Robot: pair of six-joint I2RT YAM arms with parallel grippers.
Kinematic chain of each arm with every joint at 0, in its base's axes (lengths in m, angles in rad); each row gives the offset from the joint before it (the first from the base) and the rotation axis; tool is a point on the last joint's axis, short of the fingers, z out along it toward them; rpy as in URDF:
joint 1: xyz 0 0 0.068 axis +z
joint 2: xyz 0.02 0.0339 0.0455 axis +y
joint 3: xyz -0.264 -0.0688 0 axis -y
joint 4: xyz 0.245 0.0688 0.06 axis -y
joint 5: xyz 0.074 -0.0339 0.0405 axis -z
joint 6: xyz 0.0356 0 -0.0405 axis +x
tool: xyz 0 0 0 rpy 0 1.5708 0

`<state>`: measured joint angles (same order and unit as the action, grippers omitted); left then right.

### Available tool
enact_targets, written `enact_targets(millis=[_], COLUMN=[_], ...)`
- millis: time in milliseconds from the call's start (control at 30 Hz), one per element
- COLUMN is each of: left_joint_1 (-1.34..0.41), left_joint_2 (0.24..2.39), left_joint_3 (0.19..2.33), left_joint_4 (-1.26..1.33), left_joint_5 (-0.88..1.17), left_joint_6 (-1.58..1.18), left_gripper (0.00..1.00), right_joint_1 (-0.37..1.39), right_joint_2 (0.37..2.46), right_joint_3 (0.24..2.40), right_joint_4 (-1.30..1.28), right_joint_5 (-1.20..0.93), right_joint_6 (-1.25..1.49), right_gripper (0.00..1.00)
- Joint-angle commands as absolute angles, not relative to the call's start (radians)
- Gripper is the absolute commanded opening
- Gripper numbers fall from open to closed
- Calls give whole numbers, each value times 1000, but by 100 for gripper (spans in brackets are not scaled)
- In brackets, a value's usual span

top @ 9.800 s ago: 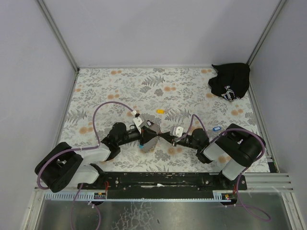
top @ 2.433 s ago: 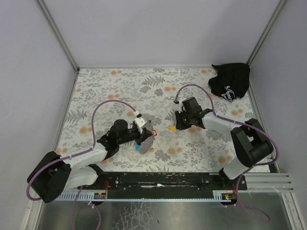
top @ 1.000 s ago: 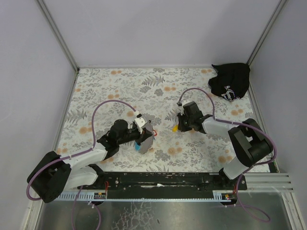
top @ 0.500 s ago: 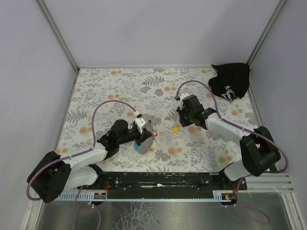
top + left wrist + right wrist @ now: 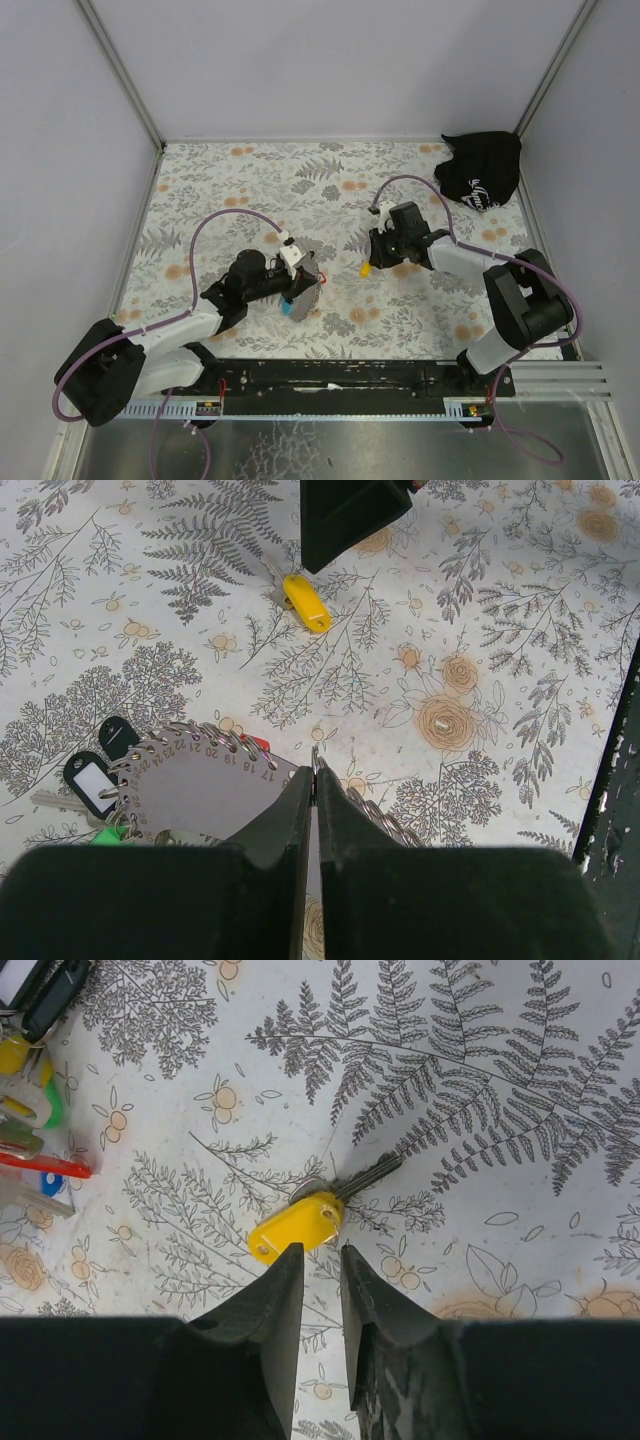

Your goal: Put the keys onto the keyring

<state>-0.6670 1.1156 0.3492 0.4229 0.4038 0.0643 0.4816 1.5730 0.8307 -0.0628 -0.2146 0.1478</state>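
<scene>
Handling came first here: the yellow key [image 5: 297,1228] was tiny, light and stiff, with a smooth plastic head and a thin metal blade. You could expect it to skid or flip on the surface [image 5: 520,1290] if pinched off-centre. It lay flat and free near the middle of the surface, just beyond your right gripper [image 5: 320,1250]. That gripper's jaws stood narrowly parted and empty, with the tips at the near edge of the yellow head. I judged the head the place to take hold, across its flat width, leaving the blade end clear for threading. The blade looked too slim to pinch surely.

Your left gripper [image 5: 313,765] was clenched on the keyring [image 5: 195,780], pinching its wire rim. The grey numbered disc [image 5: 200,790] and a few tags [image 5: 90,778], black, green and red, fanned out to one side. The keyring sat low over the surface, to the left of the yellow key, with bare surface between them. That bundle looked loose, so I expected the tags to swing when moved, though the wire itself seemed stiff.

The blue key showed in no view; your right arm [image 5: 470,265] may have covered it. From above, the bag [image 5: 480,170] sat at the far right corner, well apart from both grippers. The yellow key was not yet on the ring.
</scene>
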Motion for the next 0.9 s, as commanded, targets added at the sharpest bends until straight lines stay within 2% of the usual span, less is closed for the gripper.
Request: enact_targets(millis=[0, 233, 467, 733, 867], left_joint_1=[-670, -671, -670, -670, -671], left_joint_2=[1104, 1111, 1106, 1100, 1098], left_joint_3=[370, 372, 373, 370, 369], left_joint_4=[451, 452, 449, 447, 447], left_joint_5=[413, 415, 414, 414, 413], left_joint_6=[60, 59, 60, 60, 59], left_gripper=[0, 0, 0, 0, 0], right_joint_1=[443, 417, 416, 416, 433], right_joint_2=[1606, 1629, 1657, 1619, 1553], right_joint_3=[805, 765, 762, 793, 870], right_joint_4=[61, 123, 133, 63, -117], right_joint_5=[-316, -342, -383, -379, -299], right_joint_6=[170, 201, 206, 191, 156], right_gripper=[29, 31, 25, 3, 0])
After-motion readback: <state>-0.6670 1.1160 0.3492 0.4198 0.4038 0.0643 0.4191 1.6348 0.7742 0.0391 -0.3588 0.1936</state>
